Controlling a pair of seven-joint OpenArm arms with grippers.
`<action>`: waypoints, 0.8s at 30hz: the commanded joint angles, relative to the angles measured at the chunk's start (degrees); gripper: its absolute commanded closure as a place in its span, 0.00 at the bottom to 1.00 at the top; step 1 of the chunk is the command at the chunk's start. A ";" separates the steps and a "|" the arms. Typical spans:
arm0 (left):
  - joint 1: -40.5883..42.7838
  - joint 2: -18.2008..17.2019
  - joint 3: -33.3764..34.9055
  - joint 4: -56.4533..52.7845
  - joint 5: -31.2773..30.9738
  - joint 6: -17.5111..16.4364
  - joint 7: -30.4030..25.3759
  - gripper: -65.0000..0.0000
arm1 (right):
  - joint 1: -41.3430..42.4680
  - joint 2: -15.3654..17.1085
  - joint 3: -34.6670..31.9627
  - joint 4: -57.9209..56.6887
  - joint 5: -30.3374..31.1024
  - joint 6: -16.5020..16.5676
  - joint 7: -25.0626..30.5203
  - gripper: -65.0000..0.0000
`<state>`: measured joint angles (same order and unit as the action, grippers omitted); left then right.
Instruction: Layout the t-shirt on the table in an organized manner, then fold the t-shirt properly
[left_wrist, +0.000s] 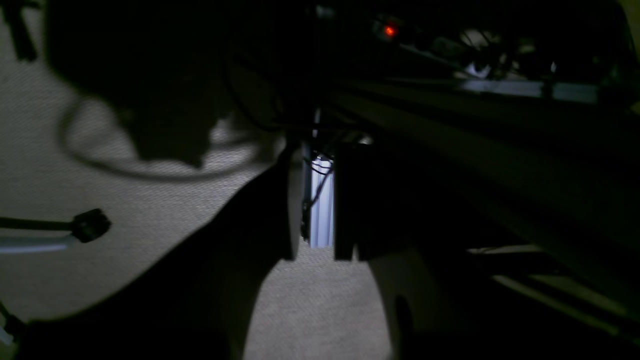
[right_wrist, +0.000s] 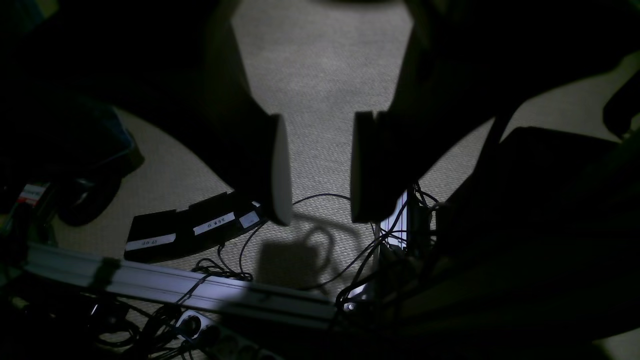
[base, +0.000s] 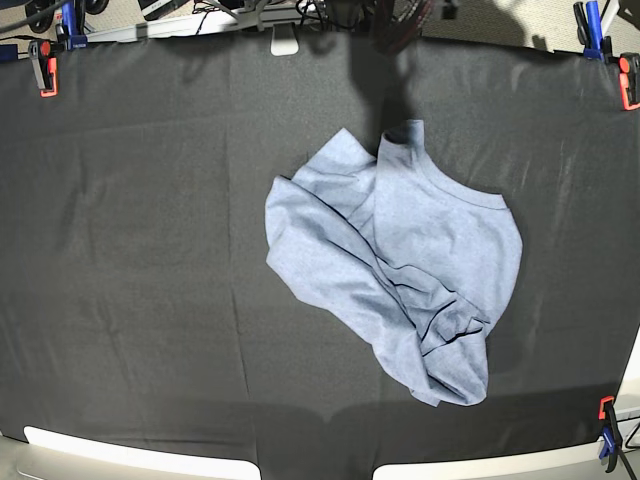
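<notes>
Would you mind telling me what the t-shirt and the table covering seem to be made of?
The t-shirt looks like soft knit jersey, probably cotton: heathered blue-grey, matte, falling in limp creases, with a ribbed collar. The table is covered in thin matte black cloth, faintly creased, held by red and blue clamps at its edges.

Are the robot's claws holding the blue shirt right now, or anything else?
No, nothing is held. The left gripper and the right gripper are both open with only floor between the pads. The t-shirt lies crumpled on the table, untouched.

Soft heathered cotton t-shirt (base: 410, 260), matte black-clothed table (base: 150, 250)
</notes>
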<state>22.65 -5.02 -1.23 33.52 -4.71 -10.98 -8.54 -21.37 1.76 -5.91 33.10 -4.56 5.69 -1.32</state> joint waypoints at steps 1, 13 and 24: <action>1.16 -0.39 -0.04 1.11 -0.31 -0.35 -0.02 0.85 | -1.42 0.00 -0.07 1.18 1.11 -0.15 0.20 0.70; 10.97 -5.73 -0.04 13.55 -4.61 -0.37 3.41 0.85 | -13.62 1.18 -0.11 15.37 5.01 0.02 -0.74 0.70; 23.34 -12.59 -0.07 32.81 -8.09 -0.37 6.54 0.85 | -29.14 9.05 -3.43 36.52 6.75 -0.17 -1.75 0.70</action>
<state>44.99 -17.28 -1.21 66.04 -12.67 -11.00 -1.48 -49.52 10.70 -9.37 69.47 1.78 5.30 -3.62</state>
